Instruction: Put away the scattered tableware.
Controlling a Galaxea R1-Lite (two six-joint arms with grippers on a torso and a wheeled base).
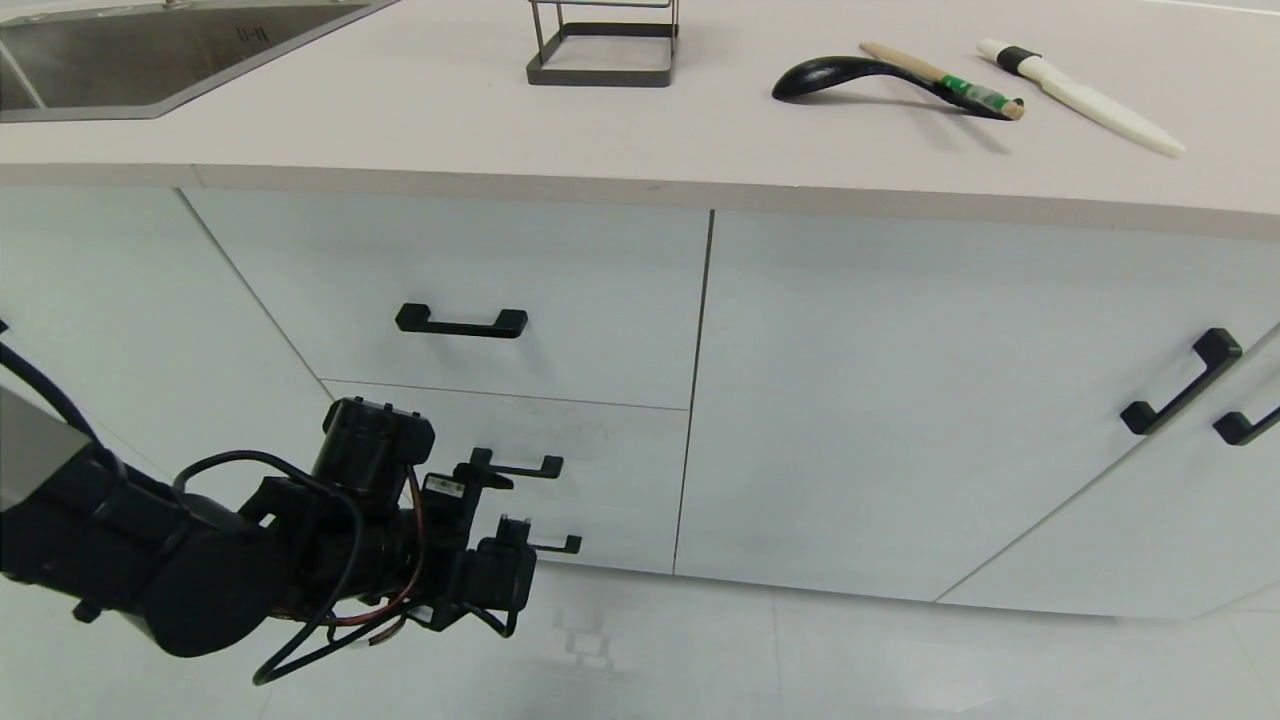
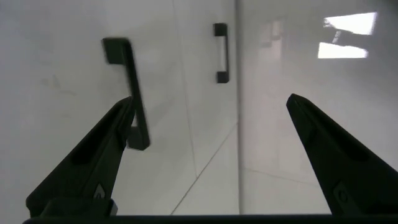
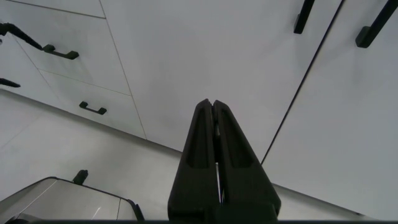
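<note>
Three loose bits of tableware sit on the surface (image 1: pixel 400 130), all toward the right, well apart from the sink (image 1: pixel 150 60) at the far left and to the right of the black wire rack (image 1: pixel 600 78), which I'd guess is where they go. Left tool (image 1: pixel 565 505) hangs low in front of the drawers (image 1: pixel 560 330), fingers (image 2: pixel 93 162) spread wide, nothing in it. Right tool (image 3: pixel 212 109) is pinched shut on nothing, facing the cabinet doors (image 3: pixel 186 62)

Handling, left to right: black ladle (image 1: pixel 810 80) looks like light stiff plastic, probably a bit slick, and the bowl's too rounded to pinch, so I'd go mid-handle. Wooden stick (image 1: pixel 905 62) with the green band is thin and light and will likely roll, so grab near its middle, clear of the ladle. White knife (image 1: pixel 1090 98) looks stiff and smooth, I'd take the thick part just past the black band, can't tell which end is the blade

Directions: ladle's long axis runs left-right, bowl toward the rack, handle tip to the right and a bit nearer the robot. Stick follows nearly the same line, its right end touching or crossing the ladle's handle tip, can't tell which. Knife lies diagonally, banded end far and left, tapered end nearer and right
</note>
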